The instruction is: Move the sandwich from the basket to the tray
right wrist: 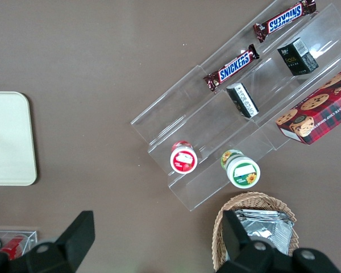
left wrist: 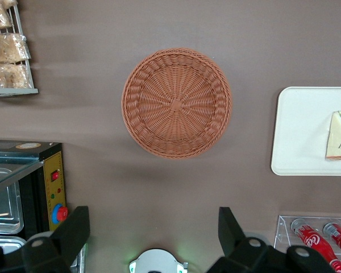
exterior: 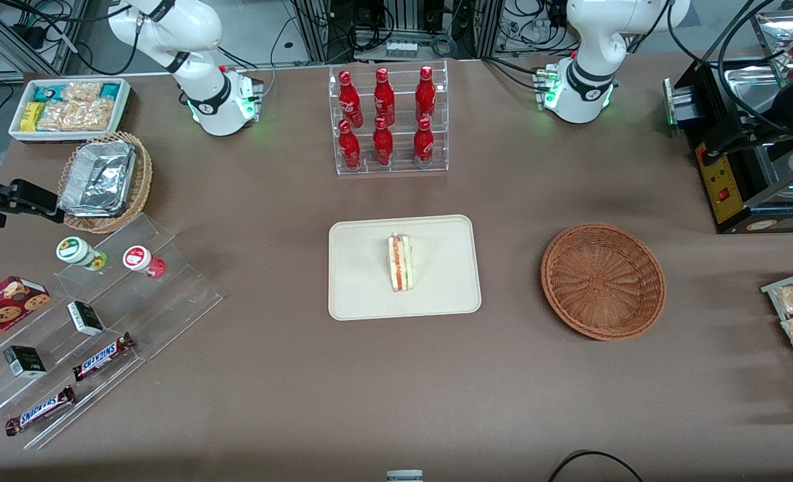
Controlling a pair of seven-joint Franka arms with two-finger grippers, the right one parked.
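Sandwich [exterior: 401,262] on tray [exterior: 356,294] — gripper [left wrist: 153,233] spread wide above basket [left wrist: 176,102].

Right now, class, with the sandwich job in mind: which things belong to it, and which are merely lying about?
Belonging to the job:
triangular white-bread sandwich, lying on the tray
flat cream rectangular tray
round reddish-brown wicker basket, holding nothing
left gripper, open, high above the basket

Lying about:
red bottles in clear rack
Snickers bars
tan basket of foil containers

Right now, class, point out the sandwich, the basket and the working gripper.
sandwich [exterior: 401,262], front view, filling edge of the wedge on the tray.
basket [exterior: 603,281], front view, bare woven floor.
gripper [left wrist: 153,234], left wrist view, midway between its open fingertips, above the table.
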